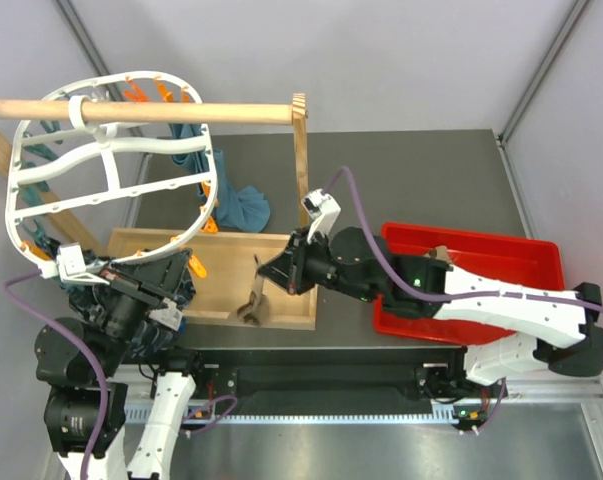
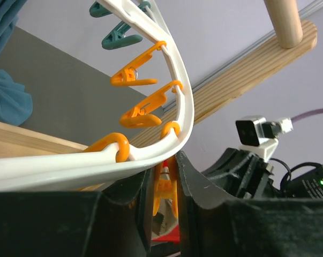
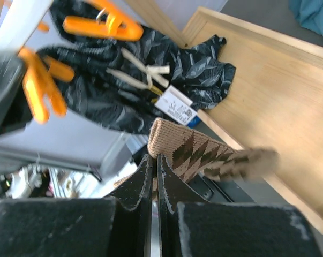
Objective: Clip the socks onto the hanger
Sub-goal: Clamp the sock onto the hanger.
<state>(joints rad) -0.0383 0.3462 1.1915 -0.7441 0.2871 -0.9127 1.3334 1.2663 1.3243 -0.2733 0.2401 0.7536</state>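
The white oval hanger (image 1: 109,170) hangs from the wooden rod at the left, with orange and teal pegs along its rim. My left gripper (image 1: 188,268) is at the hanger's lower right rim, shut on an orange peg (image 2: 166,187) that hangs just under the white rim (image 2: 178,101). My right gripper (image 1: 269,270) is over the wooden tray, shut on the cuff of a brown and beige argyle sock (image 3: 196,152). The sock (image 1: 254,305) dangles below the gripper, a short way right of the held peg. My right gripper's fingers (image 3: 154,160) are pressed together.
A shallow wooden tray (image 1: 281,250) lies mid-table, with a red bin (image 1: 501,255) to its right. A teal cloth (image 1: 243,205) lies behind the tray. The wooden rod (image 1: 181,112) and post (image 1: 301,150) stand above. A dark patterned cloth lies at the tray's left end.
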